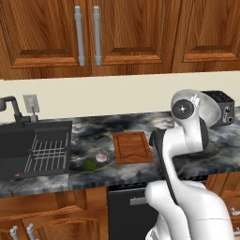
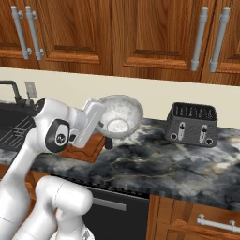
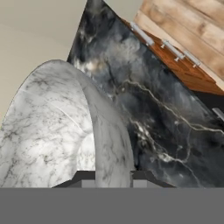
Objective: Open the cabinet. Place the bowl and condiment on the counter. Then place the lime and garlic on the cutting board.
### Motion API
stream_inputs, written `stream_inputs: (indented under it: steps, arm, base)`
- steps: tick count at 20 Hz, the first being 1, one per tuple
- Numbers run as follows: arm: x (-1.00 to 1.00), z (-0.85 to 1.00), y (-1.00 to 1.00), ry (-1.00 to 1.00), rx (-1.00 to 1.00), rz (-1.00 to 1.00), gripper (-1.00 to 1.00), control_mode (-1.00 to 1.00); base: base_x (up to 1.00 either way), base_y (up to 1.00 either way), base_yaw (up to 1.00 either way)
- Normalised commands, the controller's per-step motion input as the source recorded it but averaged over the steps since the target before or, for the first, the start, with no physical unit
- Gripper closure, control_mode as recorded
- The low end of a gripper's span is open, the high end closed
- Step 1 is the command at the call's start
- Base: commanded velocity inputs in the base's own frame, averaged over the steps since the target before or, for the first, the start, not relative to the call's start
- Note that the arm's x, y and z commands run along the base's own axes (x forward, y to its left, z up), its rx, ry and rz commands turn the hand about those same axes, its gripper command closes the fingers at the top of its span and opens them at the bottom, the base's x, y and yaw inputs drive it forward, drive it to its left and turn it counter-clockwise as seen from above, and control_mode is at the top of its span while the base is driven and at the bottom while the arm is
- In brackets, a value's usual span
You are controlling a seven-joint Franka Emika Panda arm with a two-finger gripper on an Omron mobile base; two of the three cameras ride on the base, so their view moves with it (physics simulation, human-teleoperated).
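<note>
My gripper is shut on the rim of the pale marbled grey bowl, holding it tilted on its side above the counter. In the hand view the bowl's rim runs between the fingertips of the gripper. From the left, the bowl peeks out behind my arm. The cutting board lies bare on the counter. The garlic and the lime rest just left of it. The cabinet doors are shut. The condiment is just right of the cutting board, under the bowl.
A black toaster stands on the counter right of the bowl. A dark sink with a wire rack and a faucet fills the left end. Base cabinets and a dishwasher front sit below the counter edge.
</note>
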Motion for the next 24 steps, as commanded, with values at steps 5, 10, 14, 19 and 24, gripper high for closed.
stream_inputs:
  steps: [5, 10, 14, 19, 24]
  arm:
    - [0.1, -0.34, -0.31, 0.0, 0.01, -0.06, 1.0, -1.0]
    - [0.0, -0.45, -0.18, -0.01, -0.02, -0.03, 1.0, -1.0]
    - [0.01, -0.36, -0.19, 0.0, -0.02, -0.03, 1.0, -1.0]
    - [0.07, -0.25, -0.21, 0.02, 0.0, -0.03, 1.0, -1.0]
    - [0.19, -0.28, -0.11, 0.04, 0.0, -0.02, 1.0, -1.0]
  base:
    - [0.0, 0.0, 0.0]
    - [0.0, 0.0, 0.0]
    - [0.0, 0.0, 0.0]
    - [0.0, 0.0, 0.0]
    - [0.0, 0.0, 0.0]
